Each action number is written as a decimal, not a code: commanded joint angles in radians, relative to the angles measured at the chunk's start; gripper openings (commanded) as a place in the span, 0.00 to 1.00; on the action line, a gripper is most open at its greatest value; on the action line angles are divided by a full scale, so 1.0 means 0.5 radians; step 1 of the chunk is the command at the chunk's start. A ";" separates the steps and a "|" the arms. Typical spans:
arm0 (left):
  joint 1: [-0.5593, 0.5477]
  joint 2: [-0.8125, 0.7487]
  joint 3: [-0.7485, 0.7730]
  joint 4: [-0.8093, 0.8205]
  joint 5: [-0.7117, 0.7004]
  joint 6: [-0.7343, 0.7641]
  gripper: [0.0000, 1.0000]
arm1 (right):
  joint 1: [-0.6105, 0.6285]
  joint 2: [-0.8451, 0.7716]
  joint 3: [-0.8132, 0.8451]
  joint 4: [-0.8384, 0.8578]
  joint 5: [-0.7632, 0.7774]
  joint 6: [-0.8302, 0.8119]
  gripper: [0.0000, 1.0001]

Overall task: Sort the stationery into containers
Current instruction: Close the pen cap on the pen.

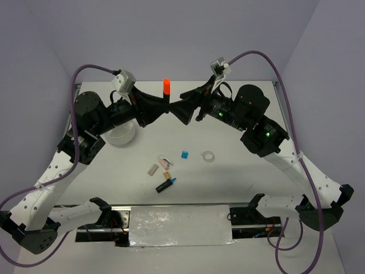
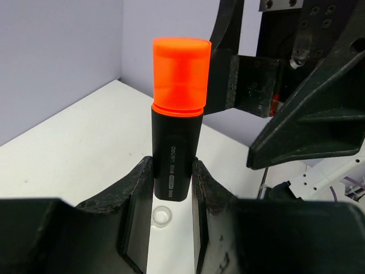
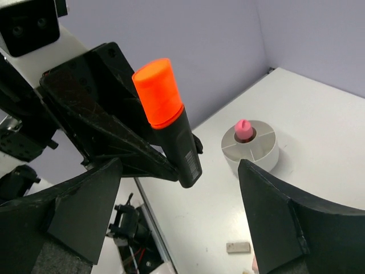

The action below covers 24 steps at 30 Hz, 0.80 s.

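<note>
Sitting furthest left on the table, the bowl (image 1: 122, 139) has the pink tube (image 3: 244, 130) upright in its centre well. Just right of it and raised above the table, the left gripper (image 2: 171, 177) is closed narrowly on the black barrel of the orange marker (image 2: 177, 114), holding it upright with the cap on top. The right gripper (image 3: 179, 166) faces it, its fingers (image 3: 85, 211) spread wide on either side of the marker and touching nothing. Nearer the bases lie a tan block (image 1: 152, 169), a blue marker (image 1: 166, 184), a blue cube (image 1: 184, 154) and a clear ring (image 1: 209, 156).
</note>
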<state>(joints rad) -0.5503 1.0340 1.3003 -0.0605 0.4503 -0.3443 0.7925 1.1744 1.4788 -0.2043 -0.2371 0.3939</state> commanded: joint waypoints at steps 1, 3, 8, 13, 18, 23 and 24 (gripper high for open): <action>-0.001 0.034 0.111 -0.005 -0.033 0.087 0.00 | 0.072 -0.054 0.033 0.136 0.256 -0.051 0.89; -0.004 0.046 0.133 -0.008 -0.020 0.081 0.00 | 0.096 -0.002 0.073 0.096 0.290 -0.085 0.82; -0.013 0.052 0.170 -0.011 0.014 0.066 0.00 | 0.188 0.108 0.123 0.135 0.471 -0.113 0.69; -0.010 0.064 0.219 -0.103 0.023 0.102 0.00 | 0.240 0.243 0.273 0.108 0.548 -0.116 0.61; -0.013 0.055 0.231 -0.100 0.026 0.081 0.00 | 0.268 0.284 0.270 0.157 0.582 -0.119 0.43; -0.013 0.061 0.265 -0.112 -0.023 0.072 0.01 | 0.271 0.299 0.276 0.160 0.557 -0.122 0.22; -0.013 0.064 0.274 -0.115 -0.051 0.069 0.04 | 0.268 0.293 0.255 0.169 0.530 -0.119 0.19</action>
<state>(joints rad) -0.5518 1.0737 1.3808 -0.1719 0.4290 -0.3180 0.9184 1.3216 1.5837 -0.1688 0.0406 0.3347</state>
